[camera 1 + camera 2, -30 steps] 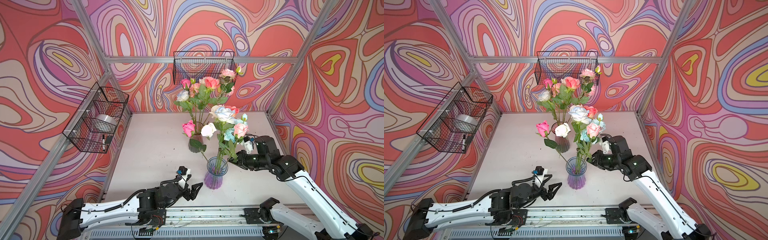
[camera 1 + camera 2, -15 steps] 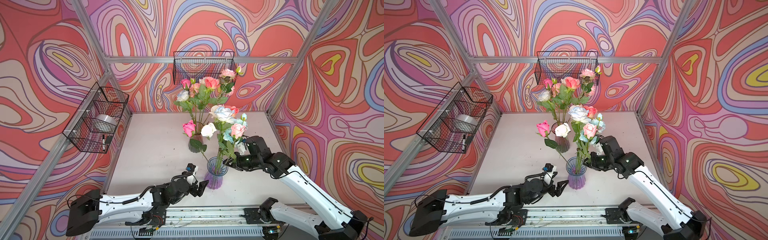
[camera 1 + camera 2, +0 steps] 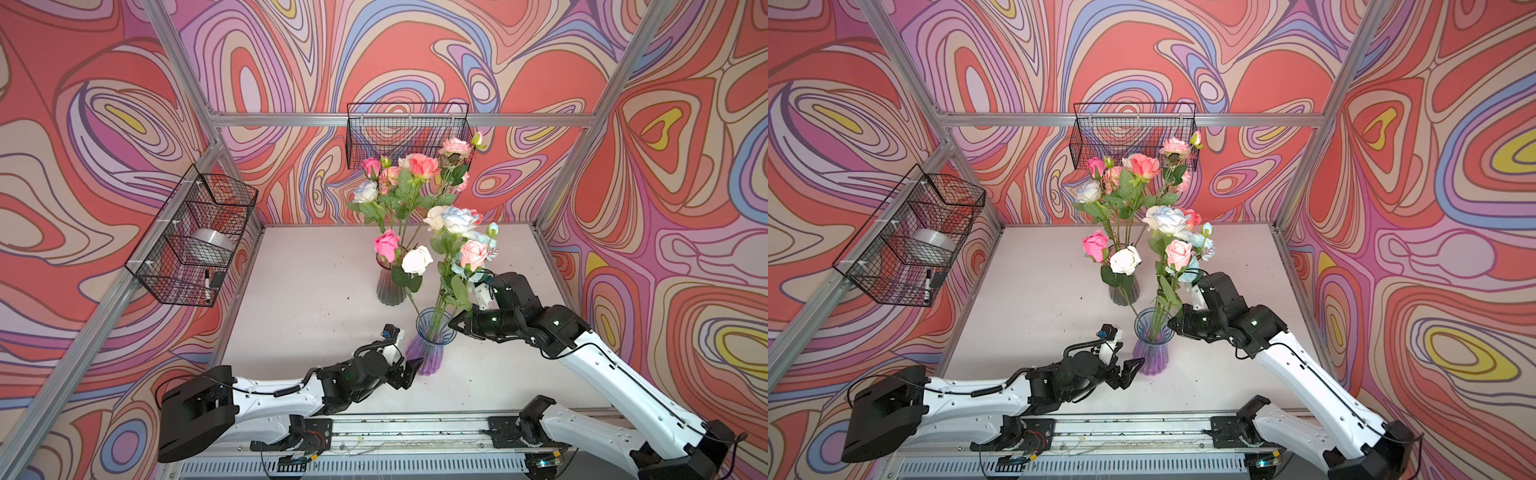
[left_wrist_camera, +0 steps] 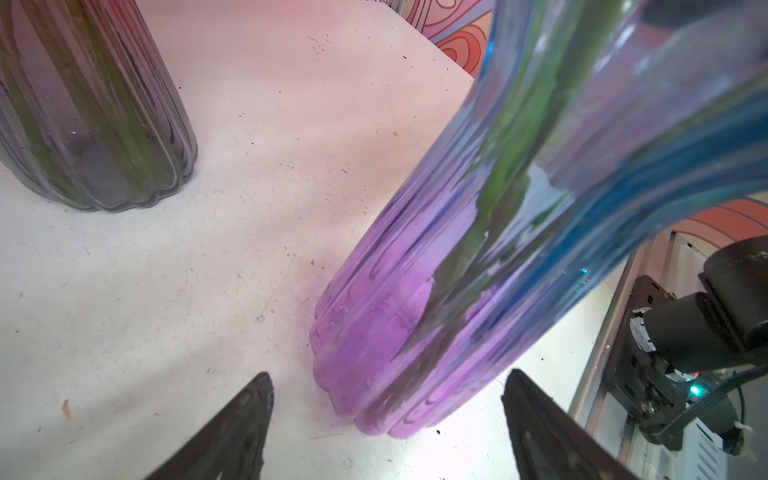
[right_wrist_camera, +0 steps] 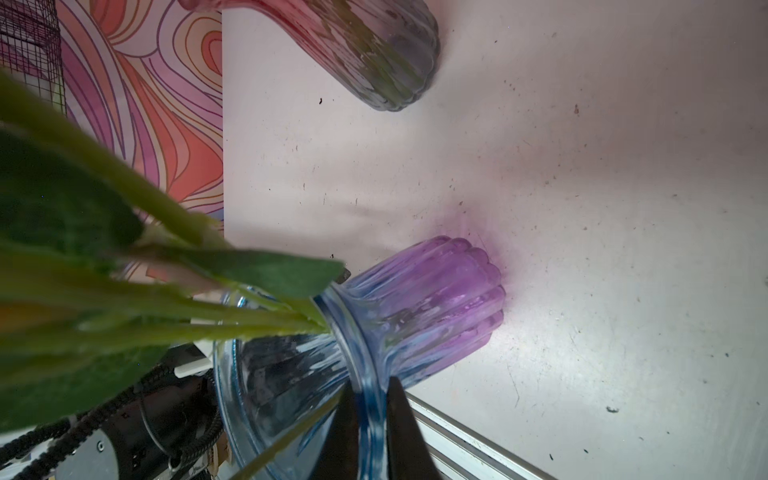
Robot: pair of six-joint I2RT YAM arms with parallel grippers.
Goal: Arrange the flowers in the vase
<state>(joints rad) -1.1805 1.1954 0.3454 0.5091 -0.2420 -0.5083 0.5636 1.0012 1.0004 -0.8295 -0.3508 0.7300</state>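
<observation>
**Stock on my screens, flower job**

- Vases: two. The blue-purple vase (image 3: 428, 353) leans to the right near the front edge of the tabletop (image 3: 311, 291), about midway along it. The dark vase (image 3: 390, 291) stands just behind it, toward the tabletop's middle.
- Flowers in the blue-purple vase: I count eight heads. They are a large pale blue-white rose (image 3: 457, 218), a cream one, a coral one half hidden behind them, a pink one, a pale blue one, a small blue bud, a deep pink rose, and a white rose (image 3: 417, 259) leaning out toward the left edge.
- Flowers in the dark vase: probably eight. The heads overlap, so I may be one off.
- Flowers lying loose on the tabletop: none.
- Left claw (image 3: 409, 374): spread wide, low by the foot of the blue-purple vase. In the left wrist view one finger stands on each side of the base, and neither appears to touch it.
- Right claw (image 5: 371, 395): pinching the flared rim of the blue-purple vase, one finger inside and one outside.
- Wire baskets: two on the walls, one left and one at the back.

Progress, as I judge it: every stem is in a vase. If the front vase is the target, roughly half the flowers have yet to cross over.
</observation>
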